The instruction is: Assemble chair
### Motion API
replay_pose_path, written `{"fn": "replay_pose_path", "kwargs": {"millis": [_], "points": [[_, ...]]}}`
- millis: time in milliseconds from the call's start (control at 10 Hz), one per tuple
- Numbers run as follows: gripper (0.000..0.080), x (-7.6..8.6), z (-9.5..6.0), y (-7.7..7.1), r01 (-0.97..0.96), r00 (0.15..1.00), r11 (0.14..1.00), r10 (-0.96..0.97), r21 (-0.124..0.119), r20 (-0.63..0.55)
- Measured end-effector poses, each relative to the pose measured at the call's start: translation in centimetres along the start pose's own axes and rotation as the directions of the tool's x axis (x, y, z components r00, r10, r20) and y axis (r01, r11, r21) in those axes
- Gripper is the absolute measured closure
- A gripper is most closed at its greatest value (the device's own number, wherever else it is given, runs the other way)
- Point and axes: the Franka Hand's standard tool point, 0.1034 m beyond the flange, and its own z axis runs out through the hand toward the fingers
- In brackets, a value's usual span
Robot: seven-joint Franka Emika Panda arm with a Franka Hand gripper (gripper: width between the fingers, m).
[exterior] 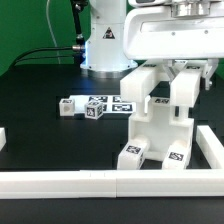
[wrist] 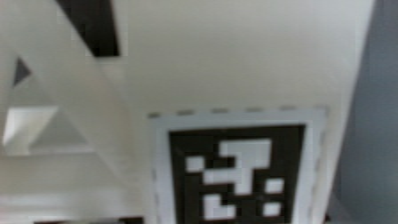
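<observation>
The chair stands as a partly joined stack of chunky white parts (exterior: 152,118) in the exterior view's right, against the white rail's corner. Two tagged ends (exterior: 134,153) rest near the rail, and white uprights (exterior: 184,90) rise toward my hand. My gripper (exterior: 168,66) hangs directly over this stack, its fingers gripping the right upright. In the wrist view a white chair part with a black-and-white tag (wrist: 235,170) fills the picture very close up, and no finger shows. Two loose tagged blocks (exterior: 68,106) (exterior: 95,110) lie on the black table.
The marker board (exterior: 120,104) lies flat behind the blocks. A long white rail (exterior: 100,180) runs along the front and turns up the right side (exterior: 212,148). The arm's base (exterior: 104,45) stands at the back, with cables to its left.
</observation>
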Motion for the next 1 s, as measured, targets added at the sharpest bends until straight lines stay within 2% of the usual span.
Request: {"fn": "replay_pose_path", "kwargs": {"millis": [200,400,600,800,1000], "points": [[0.0515,0.2,0.1,0.0,0.018,1.0,1.0,-0.018,0.003,-0.011],[0.0515,1.0,0.5,1.0,0.039,0.999,0.999,-0.039,-0.005,-0.017],[0.0515,0.8,1.6,1.8,0.03,1.0,0.999,-0.03,-0.019,-0.003],[0.0515,0.5,1.6,0.8,0.023,1.0,1.0,-0.023,-0.012,-0.011],[0.0515,1.0,1.7,0.9,0.041,0.999,0.999,-0.041,-0.009,-0.024]]}}
